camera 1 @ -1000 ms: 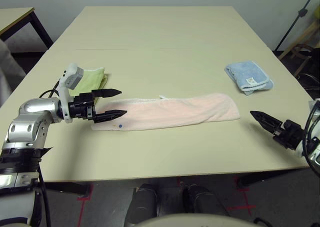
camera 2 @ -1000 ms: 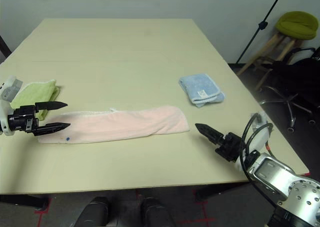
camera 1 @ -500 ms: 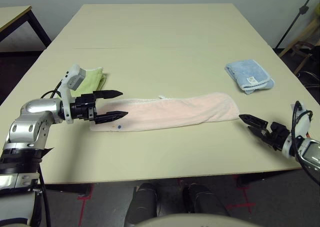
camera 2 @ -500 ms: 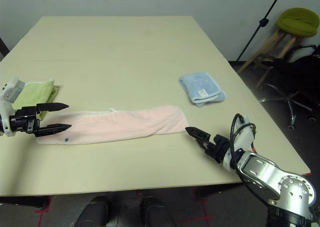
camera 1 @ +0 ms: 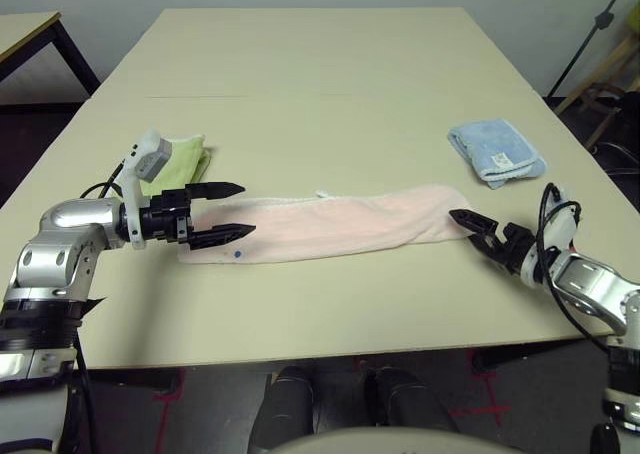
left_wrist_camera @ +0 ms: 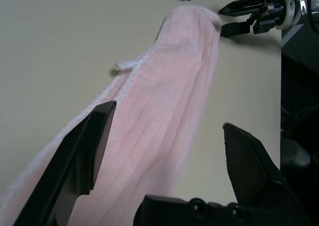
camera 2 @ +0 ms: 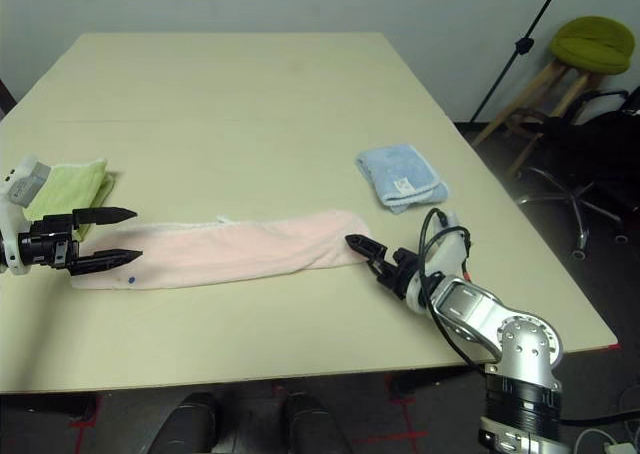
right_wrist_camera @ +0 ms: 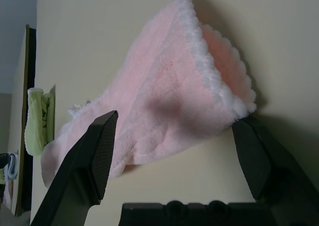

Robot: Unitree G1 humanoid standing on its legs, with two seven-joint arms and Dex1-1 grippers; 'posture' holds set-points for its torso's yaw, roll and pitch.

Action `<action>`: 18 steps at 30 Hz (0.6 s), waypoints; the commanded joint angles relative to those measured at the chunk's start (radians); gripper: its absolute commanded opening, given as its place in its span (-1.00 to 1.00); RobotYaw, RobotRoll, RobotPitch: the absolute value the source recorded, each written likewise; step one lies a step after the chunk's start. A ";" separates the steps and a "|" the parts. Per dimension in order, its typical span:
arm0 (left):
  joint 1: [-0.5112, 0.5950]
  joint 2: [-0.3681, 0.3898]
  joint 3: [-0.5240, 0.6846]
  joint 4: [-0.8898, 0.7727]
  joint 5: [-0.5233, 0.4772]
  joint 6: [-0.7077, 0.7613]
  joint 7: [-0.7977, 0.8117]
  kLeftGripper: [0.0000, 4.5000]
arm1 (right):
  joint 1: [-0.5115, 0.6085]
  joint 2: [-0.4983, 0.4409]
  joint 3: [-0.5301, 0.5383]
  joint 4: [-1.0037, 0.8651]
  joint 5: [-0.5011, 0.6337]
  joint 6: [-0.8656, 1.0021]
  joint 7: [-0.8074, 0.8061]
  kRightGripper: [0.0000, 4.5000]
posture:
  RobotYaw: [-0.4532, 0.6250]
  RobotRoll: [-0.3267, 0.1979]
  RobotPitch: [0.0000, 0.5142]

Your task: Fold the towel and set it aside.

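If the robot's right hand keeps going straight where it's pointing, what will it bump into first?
Most likely the near end of the pink towel: the right gripper points straight at it, fingers open.

Even, soft indoor light from above falls on the pale table, with no glare. Shadows are faint and short. The head views are sharp in the middle and bend slightly at the edges. In the wrist views, the near black fingers are soft and blurred, and the towel casts a dark shadow beside its right end.

R gripper moved in – reached towel end
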 commanded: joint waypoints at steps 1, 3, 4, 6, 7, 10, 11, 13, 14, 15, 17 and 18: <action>0.011 0.004 0.008 -0.020 0.000 0.010 0.007 1.00 | 0.013 0.026 0.023 0.045 -0.046 0.001 -0.014 0.57 | 0.09 0.25 -0.54; 0.008 0.001 0.006 -0.019 -0.001 0.012 0.010 1.00 | 0.015 0.044 0.016 0.048 -0.066 -0.022 -0.003 0.23 | 0.09 0.25 -0.54; 0.007 0.001 0.005 -0.020 -0.002 0.014 0.012 1.00 | 0.015 0.055 0.010 0.048 -0.070 -0.033 0.001 0.06 | 0.09 0.25 -0.54; 0.006 0.000 0.004 -0.022 -0.004 0.017 0.014 1.00 | 0.017 0.072 0.004 0.041 -0.088 -0.051 0.007 -0.27 | 0.09 0.25 -0.54; 0.005 -0.001 0.004 -0.023 -0.005 0.019 0.016 1.00 | 0.021 0.084 0.002 0.034 -0.101 -0.065 0.010 -0.43 | 0.09 0.25 -0.54; 0.003 -0.002 0.003 -0.023 -0.006 0.022 0.017 1.00 | 0.032 0.104 0.002 0.014 -0.151 -0.100 0.039 -0.94 | 0.08 0.25 -0.54; 0.001 -0.002 0.002 -0.021 -0.006 0.022 0.016 1.00 | 0.038 0.112 -0.001 0.005 -0.170 -0.120 0.057 -0.99 | 0.07 0.25 -0.54; -0.003 -0.003 0.000 -0.017 -0.005 0.023 0.015 1.00 | 0.054 0.118 0.005 -0.024 -0.233 -0.173 0.107 -0.99 | 0.07 0.25 -0.53; -0.007 -0.004 -0.001 -0.014 -0.004 0.022 0.014 1.00 | 0.059 0.131 -0.003 -0.036 -0.245 -0.193 0.107 -0.99 | 0.06 0.25 -0.54; -0.010 -0.005 -0.003 -0.014 -0.003 0.023 0.015 1.00 | 0.070 0.137 -0.009 -0.053 -0.264 -0.215 0.118 -0.99 | 0.06 0.25 -0.54; -0.016 -0.006 -0.007 -0.010 -0.001 0.024 0.014 1.00 | 0.103 0.141 -0.030 -0.088 -0.286 -0.244 0.134 -0.99 | 0.05 0.25 -0.53; -0.019 -0.006 -0.008 -0.009 0.000 0.025 0.014 1.00 | 0.118 0.136 -0.038 -0.105 -0.298 -0.254 0.148 -0.99 | 0.04 0.25 -0.52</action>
